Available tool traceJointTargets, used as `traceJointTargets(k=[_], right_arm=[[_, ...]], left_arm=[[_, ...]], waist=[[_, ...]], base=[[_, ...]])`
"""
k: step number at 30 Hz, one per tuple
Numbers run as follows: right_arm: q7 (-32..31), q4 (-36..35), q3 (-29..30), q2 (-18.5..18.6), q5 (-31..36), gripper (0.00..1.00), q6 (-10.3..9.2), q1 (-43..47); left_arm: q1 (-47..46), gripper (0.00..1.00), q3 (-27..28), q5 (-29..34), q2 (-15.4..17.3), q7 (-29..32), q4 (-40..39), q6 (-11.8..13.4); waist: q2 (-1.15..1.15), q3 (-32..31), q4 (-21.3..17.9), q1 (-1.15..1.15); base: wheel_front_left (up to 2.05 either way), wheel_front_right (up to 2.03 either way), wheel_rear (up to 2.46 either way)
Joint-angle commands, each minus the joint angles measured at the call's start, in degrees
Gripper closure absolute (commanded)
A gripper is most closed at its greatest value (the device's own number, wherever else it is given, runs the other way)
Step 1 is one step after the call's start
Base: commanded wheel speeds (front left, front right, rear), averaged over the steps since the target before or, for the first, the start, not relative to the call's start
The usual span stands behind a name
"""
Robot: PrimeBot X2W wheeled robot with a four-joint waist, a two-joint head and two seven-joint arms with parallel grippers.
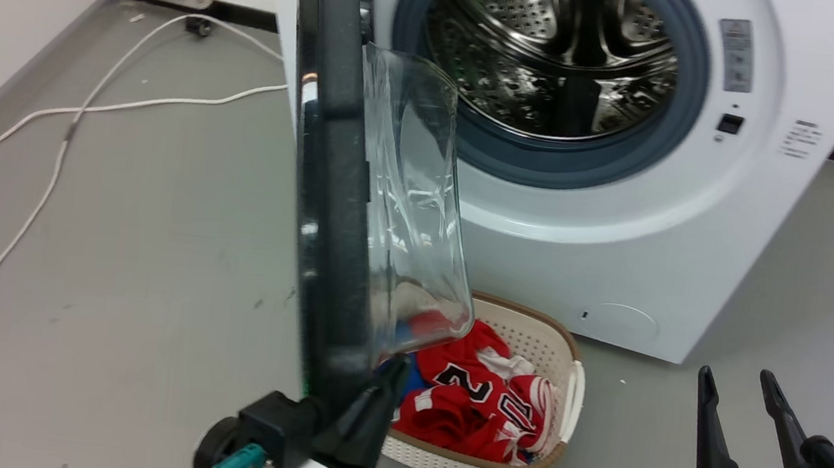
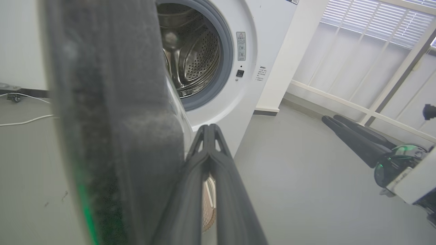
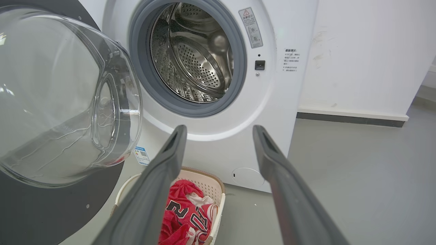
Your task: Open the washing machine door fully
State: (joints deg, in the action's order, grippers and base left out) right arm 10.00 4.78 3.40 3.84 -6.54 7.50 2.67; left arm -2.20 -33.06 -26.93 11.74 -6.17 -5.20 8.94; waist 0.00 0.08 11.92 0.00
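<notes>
The white washing machine (image 1: 695, 240) stands at the back with its steel drum (image 1: 560, 47) exposed. The washing machine door (image 1: 329, 217) is swung out toward me and shows edge-on, its clear glass bowl (image 1: 412, 210) bulging to the right. My left gripper (image 1: 397, 367) is shut, with its fingers right beside the inner side of the door's lower rim. In the left wrist view the black door rim (image 2: 115, 119) rises just left of the closed left gripper (image 2: 209, 128). My right gripper (image 1: 735, 376) is open at the lower right, well away from the door, and holds nothing (image 3: 219, 129).
A white laundry basket (image 1: 565, 374) with a red jersey (image 1: 476, 411) sits on the grey floor under the door, in front of the machine. White cables (image 1: 89, 106) trail across the floor at the left, near the wall. A white railing (image 2: 357, 109) runs along the right.
</notes>
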Motion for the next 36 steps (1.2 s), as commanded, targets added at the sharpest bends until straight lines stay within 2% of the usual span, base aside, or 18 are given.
traceJointTargets(k=[1,6,10,14,21,22,36], right_arm=[[-0.2,-0.3,0.0,0.3,0.3,0.00,-0.01,-0.4],[-0.6,-1.1,0.5,0.2,0.5,0.00,-0.01,-0.1],[-0.8,-1.6,0.6,0.0,0.7,0.00,-0.01,-0.2],[-1.1,-2.1,0.7,-0.2,0.8,0.00,-0.01,-0.1],[-1.6,-2.5,0.4,-0.4,0.9,0.00,-0.01,-0.5],[-1.8,-2.6,0.5,-0.6,1.0,0.00,-0.01,-0.2],[-2.7,-3.6,0.4,-0.9,1.0,0.00,-0.01,-1.0]], left_arm=[[0.4,1.00,2.2,0.2,1.2,-0.3,0.3,1.4],[2.1,1.00,4.6,-0.3,2.0,-1.5,-1.9,3.7],[3.0,1.00,8.8,-1.0,4.1,-2.9,-2.8,5.8],[3.0,1.00,13.0,-2.1,6.7,-3.8,-2.3,6.2],[0.3,1.00,19.9,-5.2,11.8,-4.5,2.9,4.4],[-1.1,1.00,22.9,-6.9,13.5,-4.8,7.0,3.6],[-11.6,1.00,31.8,-13.1,19.8,-6.8,26.4,-1.8]], waist=[[0.00,0.4,2.1,0.00],[0.00,0.7,5.5,0.00],[0.00,0.9,7.1,0.00],[0.00,1.0,7.9,0.00],[0.00,1.2,7.1,0.00],[0.00,1.2,6.1,0.00],[0.00,3.1,1.4,0.00]], base=[[0.00,0.00,0.00],[0.00,0.00,0.00],[0.00,0.00,0.00],[0.00,0.00,0.00],[0.00,0.00,0.00],[0.00,0.00,0.00],[0.00,0.00,0.00]])
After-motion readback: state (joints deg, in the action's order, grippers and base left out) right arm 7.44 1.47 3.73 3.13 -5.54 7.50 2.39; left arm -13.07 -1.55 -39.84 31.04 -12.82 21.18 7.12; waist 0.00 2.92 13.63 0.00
